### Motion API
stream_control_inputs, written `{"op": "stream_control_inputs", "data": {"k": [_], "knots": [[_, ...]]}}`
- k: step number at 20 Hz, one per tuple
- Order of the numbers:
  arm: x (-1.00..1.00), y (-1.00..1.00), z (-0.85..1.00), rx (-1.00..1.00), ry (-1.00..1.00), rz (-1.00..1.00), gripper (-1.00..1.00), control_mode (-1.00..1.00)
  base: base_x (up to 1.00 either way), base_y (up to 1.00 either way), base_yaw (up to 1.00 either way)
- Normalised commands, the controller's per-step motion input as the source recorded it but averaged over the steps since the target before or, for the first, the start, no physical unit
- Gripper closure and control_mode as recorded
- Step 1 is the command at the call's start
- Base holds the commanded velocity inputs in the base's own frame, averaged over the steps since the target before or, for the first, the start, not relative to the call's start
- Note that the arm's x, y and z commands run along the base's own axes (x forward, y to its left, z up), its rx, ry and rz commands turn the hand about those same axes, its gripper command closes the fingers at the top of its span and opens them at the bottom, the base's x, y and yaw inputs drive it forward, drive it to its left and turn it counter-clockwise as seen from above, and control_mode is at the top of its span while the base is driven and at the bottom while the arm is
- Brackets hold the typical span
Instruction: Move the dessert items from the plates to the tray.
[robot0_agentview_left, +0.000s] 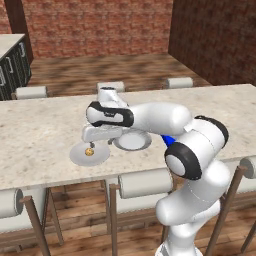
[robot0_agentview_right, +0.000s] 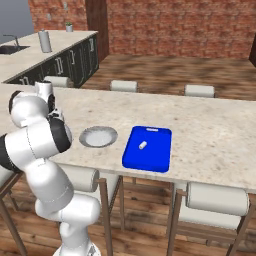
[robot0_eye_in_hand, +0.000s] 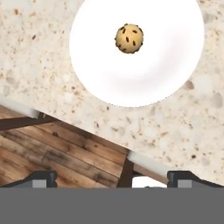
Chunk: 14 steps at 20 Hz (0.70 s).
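Hand view shows the cookie on the plain plate, gripper spread wide above it. It looks light and crumbly, so pinch its round sides gently.

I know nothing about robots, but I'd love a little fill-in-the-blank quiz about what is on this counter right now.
1. The round golden-brown cookie ball lies on a plain light-grey ____.
2. The small white oblong piece already lies on the bright ____ rectangular tray.
3. The light-grey plate with the darker raised rim stands beside the tray and is ____.
4. The robot's two-finger gripper hangs above the cookie's plate with its jaws ____.

Missing words: plate; blue; empty; open
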Motion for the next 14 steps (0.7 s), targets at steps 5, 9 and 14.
{"op": "stream_control_inputs", "data": {"k": [5,9,14], "knots": [[0.1,0.32,-0.15,0.0,0.01,0.0,-1.0,-1.0,0.0,0.0,0.0],[0.0,0.07,-0.02,-0.01,0.0,0.0,-1.0,-1.0,0.0,0.0,0.0],[0.12,0.0,0.0,0.0,0.0,0.0,-1.0,-1.0,0.0,0.0,0.0]]}}
